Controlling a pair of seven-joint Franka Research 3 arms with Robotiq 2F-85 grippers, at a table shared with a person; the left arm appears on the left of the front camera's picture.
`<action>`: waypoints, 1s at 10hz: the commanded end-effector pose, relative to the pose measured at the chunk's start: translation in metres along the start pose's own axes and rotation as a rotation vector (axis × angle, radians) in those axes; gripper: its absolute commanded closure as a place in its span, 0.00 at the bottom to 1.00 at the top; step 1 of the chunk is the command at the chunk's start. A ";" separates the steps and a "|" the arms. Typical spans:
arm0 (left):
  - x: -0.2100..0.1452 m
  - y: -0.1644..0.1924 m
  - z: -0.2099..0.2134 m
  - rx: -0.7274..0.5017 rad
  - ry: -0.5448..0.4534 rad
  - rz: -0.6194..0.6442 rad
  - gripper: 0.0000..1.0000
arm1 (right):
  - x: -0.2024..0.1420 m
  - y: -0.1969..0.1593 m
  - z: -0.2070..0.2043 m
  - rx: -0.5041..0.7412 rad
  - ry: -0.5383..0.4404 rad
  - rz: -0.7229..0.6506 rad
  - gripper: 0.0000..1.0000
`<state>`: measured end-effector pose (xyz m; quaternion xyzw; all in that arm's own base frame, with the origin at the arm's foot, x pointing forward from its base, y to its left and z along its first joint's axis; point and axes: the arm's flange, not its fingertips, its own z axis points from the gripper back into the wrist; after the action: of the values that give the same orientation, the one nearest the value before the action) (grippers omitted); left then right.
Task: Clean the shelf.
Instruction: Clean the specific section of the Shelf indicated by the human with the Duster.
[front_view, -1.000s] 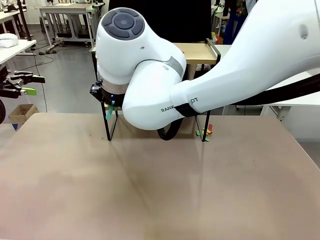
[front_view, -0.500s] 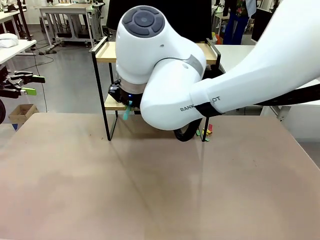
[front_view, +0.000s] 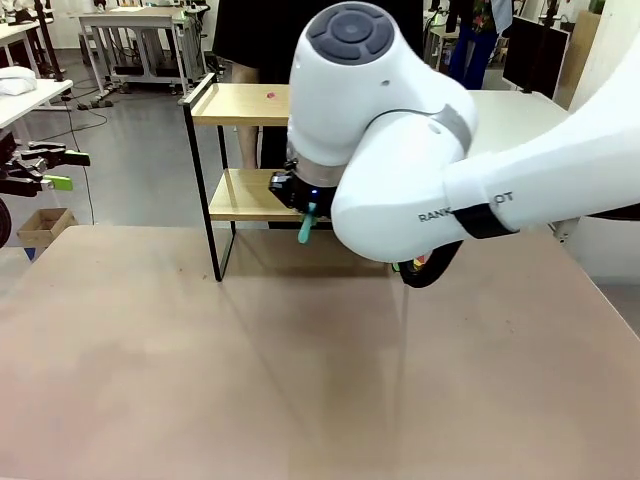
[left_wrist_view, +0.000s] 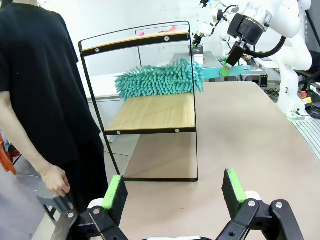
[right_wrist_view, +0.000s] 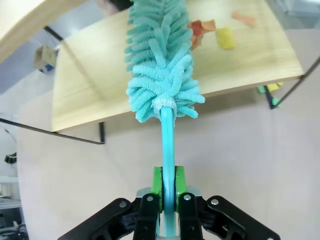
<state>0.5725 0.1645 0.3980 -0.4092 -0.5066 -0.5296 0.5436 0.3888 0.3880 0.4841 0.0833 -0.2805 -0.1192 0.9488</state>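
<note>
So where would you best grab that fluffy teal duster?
By its thin handle, coming from the bare end opposite the fluffy head. The handle is straight, looks stiff and is narrow, so it fits between two fingers; the soft head must stay free to sweep the shelf. The right claw grips it just so.

Black lettering (front_view: 437, 215) is printed on the white casing of the right arm (front_view: 540, 170). It reads "RANK" and then "OT", and a black strap (front_view: 478, 220) covers the middle letters. The print sits up the arm from the right hand (front_view: 303, 207), beyond the wrist.
</note>
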 end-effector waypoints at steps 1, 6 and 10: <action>0.002 -0.002 0.000 0.000 0.001 -0.002 0.00 | 0.003 -0.025 0.014 -0.051 0.029 0.025 0.87; 0.002 -0.002 0.000 0.000 0.001 -0.002 0.00 | 0.018 -0.077 0.029 -0.251 0.040 0.054 0.87; 0.002 -0.002 0.000 0.000 0.001 -0.002 0.00 | 0.021 -0.095 0.042 -0.381 -0.008 0.017 0.87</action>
<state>0.5725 0.1645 0.3980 -0.4091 -0.5066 -0.5296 0.5435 0.3696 0.2936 0.5038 -0.0829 -0.2534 -0.1500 0.9521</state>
